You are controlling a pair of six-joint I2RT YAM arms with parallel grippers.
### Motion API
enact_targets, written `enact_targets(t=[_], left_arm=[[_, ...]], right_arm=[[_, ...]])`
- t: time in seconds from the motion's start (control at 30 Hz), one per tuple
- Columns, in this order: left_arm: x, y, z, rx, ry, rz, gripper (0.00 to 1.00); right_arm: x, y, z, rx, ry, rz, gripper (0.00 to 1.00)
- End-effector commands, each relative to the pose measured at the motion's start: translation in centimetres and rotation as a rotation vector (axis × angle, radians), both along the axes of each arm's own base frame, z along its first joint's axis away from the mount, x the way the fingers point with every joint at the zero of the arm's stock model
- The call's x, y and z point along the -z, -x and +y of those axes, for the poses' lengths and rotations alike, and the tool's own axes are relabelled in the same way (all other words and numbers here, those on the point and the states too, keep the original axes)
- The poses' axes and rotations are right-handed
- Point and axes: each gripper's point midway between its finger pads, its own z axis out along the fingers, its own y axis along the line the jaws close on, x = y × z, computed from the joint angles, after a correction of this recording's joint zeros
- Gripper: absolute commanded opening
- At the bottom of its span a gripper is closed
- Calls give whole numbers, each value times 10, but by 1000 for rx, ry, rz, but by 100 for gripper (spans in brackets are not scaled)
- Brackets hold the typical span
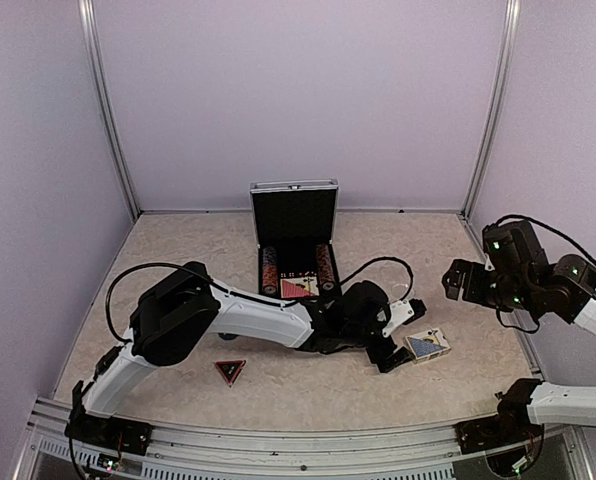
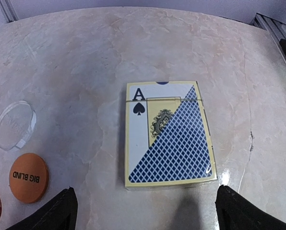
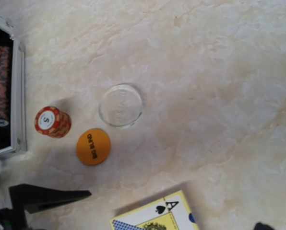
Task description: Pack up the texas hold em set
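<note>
The silver case (image 1: 293,187) stands open at the back centre, with chip rows (image 1: 269,270) and the red deck (image 1: 298,287) inside. The blue deck (image 1: 428,345) lies flat on the table. My left gripper (image 1: 406,338) is open and empty just short of it; in the left wrist view the deck (image 2: 169,134) lies ahead of the spread fingers (image 2: 61,211). My right gripper (image 1: 454,280) hangs open and empty above the table at the right. An orange BIG BLIND button (image 3: 93,146), a clear round button (image 3: 121,105) and a small chip stack (image 3: 52,121) sit near the case's corner (image 3: 19,96). The red triangle (image 1: 230,371) lies front left.
The left arm stretches across the table's middle and hides the orange button in the top view. White walls and metal posts enclose the table. The blue deck also shows at the bottom of the right wrist view (image 3: 157,215).
</note>
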Motion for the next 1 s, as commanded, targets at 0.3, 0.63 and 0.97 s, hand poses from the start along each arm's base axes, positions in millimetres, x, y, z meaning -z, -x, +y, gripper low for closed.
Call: enact_targets(t=[0.3, 0.63, 0.97], left_arm=[[9, 5, -15, 30, 10, 46, 99], [25, 8, -20, 41, -7, 55, 99], [4, 10, -25, 40, 68, 105, 99]], right_arm=[[-6, 0, 4, -21, -27, -34, 100], [-7, 2, 2, -23, -26, -45, 100], [-8, 1, 3, -24, -22, -49, 100]])
